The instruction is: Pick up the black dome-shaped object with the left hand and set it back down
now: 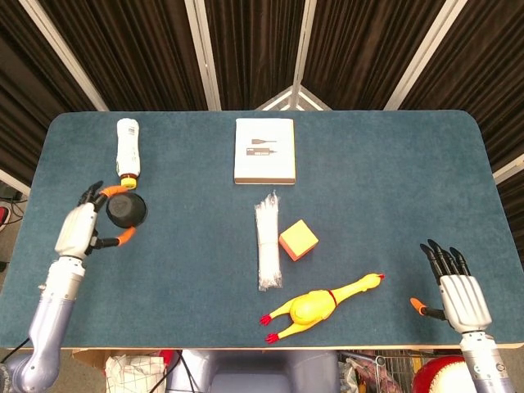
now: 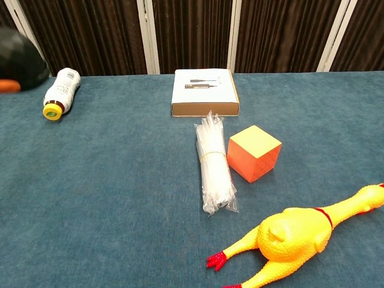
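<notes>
The black dome-shaped object (image 1: 126, 210) is at the left side of the table, held by my left hand (image 1: 82, 228), whose orange-tipped fingers wrap its top and bottom edges. In the chest view the black dome-shaped object (image 2: 21, 59) shows at the far left edge, raised above the table, with an orange fingertip just below it. My right hand (image 1: 460, 295) hovers open near the front right corner of the table, holding nothing.
A white bottle (image 1: 127, 147) lies just behind the dome. A white box (image 1: 264, 151) sits at the back middle. A bundle of clear straws (image 1: 268, 242), an orange cube (image 1: 298, 240) and a yellow rubber chicken (image 1: 319, 305) lie in the middle and front.
</notes>
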### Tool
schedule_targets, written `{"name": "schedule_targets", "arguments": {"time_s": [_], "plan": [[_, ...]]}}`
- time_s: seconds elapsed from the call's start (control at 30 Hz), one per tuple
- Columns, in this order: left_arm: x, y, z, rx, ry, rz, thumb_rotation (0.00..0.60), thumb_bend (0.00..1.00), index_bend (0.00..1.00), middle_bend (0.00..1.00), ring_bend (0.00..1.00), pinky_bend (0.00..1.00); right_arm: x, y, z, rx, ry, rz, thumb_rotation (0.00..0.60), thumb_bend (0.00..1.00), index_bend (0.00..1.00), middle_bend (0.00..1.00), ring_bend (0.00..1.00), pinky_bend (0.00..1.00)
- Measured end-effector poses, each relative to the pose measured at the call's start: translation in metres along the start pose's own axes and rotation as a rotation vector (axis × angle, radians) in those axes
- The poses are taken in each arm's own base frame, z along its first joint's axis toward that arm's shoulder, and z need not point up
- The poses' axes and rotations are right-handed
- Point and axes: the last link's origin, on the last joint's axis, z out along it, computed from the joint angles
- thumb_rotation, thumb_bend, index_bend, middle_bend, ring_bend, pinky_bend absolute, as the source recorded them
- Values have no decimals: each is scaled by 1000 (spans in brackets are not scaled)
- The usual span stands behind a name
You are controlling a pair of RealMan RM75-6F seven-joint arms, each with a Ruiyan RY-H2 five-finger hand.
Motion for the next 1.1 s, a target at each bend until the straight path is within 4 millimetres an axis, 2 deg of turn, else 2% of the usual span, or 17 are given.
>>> {"name": "schedule_targets", "arguments": {"time_s": [0.07, 0.1, 0.23, 0.37, 0.47, 0.57, 0.7, 0.77, 0.97, 1.1], "plan": [[5, 18, -8, -40, 3, -38, 600, 635, 296, 402, 0, 0, 0, -1, 0, 5, -2, 2, 600, 189, 20, 30, 124, 0], [5, 34, -15, -69, -13, -78, 600, 635, 295, 402, 0, 0, -1, -1, 0, 8, -2, 3, 600, 189, 20, 30, 124, 0], [-7, 85, -43, -146, -128, -231, 600, 636, 287, 391, 0, 0, -2, -2, 1, 10, -9, 3, 600, 189, 20, 30, 124, 0], [-23, 100, -56, -158, -224, -268, 600, 635, 286, 388, 0, 0, -3, -1, 2, 6, -16, 2, 600, 189, 20, 30, 124, 0], [-42, 91, -55, -134, -282, -222, 600, 635, 293, 392, 0, 0, -3, 0, 2, 3, -17, -1, 600, 189, 20, 30, 124, 0], [-54, 61, -43, -87, -270, -111, 600, 635, 298, 395, 0, 0, -2, -1, 1, 4, -10, 4, 600, 189, 20, 30, 124, 0], [-52, 19, -25, -21, -206, 42, 600, 635, 295, 387, 0, 0, 1, 0, 0, 4, -1, 15, 600, 189, 20, 30, 124, 0], [-53, 12, -24, -5, -203, 70, 600, 635, 292, 380, 0, 0, 1, 0, 0, 6, -2, 17, 600, 189, 20, 30, 124, 0], [-71, 12, -32, 22, -274, 61, 600, 636, 289, 377, 0, 0, 1, -1, 0, 11, -10, 28, 600, 189, 20, 30, 124, 0], [-86, -20, -27, 89, -299, 126, 600, 636, 284, 367, 0, 0, -2, -1, 1, 11, -22, 25, 600, 189, 20, 30, 124, 0]]}}
